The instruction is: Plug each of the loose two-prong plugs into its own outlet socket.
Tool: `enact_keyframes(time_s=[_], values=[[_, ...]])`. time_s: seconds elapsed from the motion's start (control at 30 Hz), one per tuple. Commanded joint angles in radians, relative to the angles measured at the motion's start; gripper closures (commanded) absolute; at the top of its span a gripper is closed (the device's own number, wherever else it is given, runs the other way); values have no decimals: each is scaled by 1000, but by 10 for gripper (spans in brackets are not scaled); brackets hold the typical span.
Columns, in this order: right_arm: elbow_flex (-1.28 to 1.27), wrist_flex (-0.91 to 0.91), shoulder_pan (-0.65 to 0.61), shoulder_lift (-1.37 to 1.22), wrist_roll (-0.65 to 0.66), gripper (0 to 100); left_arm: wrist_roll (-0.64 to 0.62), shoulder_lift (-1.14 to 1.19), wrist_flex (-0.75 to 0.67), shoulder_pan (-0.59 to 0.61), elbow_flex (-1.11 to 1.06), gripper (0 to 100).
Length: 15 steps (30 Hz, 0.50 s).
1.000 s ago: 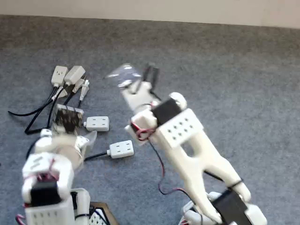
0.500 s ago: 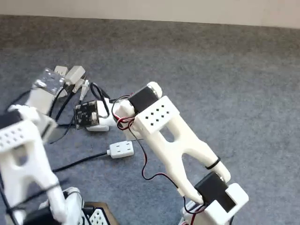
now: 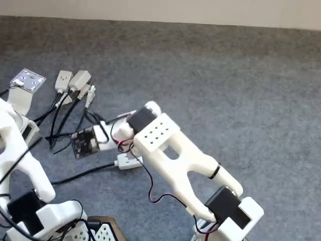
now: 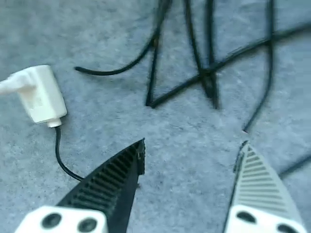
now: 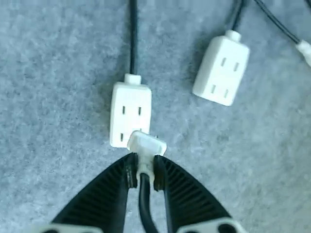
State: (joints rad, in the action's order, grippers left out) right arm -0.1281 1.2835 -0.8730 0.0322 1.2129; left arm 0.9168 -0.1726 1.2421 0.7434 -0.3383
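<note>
Plug, gripped by right tool, hovers above outlet socket.

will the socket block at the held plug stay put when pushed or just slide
Likely slides: the socket block looks small and light, lying loose on the carpet with nothing bracing it. Its thin black cord looks floppy, so it probably won't anchor it. Carpet pile may add a little grip.

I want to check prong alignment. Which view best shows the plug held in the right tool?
The right wrist view: the plug sits pinched in the right tool, its front above the outlet socket. In the high view the right arm hides it. The left wrist view faces another white connector and cables.
</note>
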Motion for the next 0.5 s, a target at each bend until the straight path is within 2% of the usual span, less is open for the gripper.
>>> enact_keyframes(time_s=[0.0, 0.13, 0.47], values=[[-38, -53, -13, 13, 14, 993, 11, 16, -117, 25, -36, 700], [-35, -48, -1, 15, 17, 993, 11, 18, -143, 15, -65, 699], [-35, 15, 4, 13, 126, 993, 11, 25, -138, 12, -73, 700]])
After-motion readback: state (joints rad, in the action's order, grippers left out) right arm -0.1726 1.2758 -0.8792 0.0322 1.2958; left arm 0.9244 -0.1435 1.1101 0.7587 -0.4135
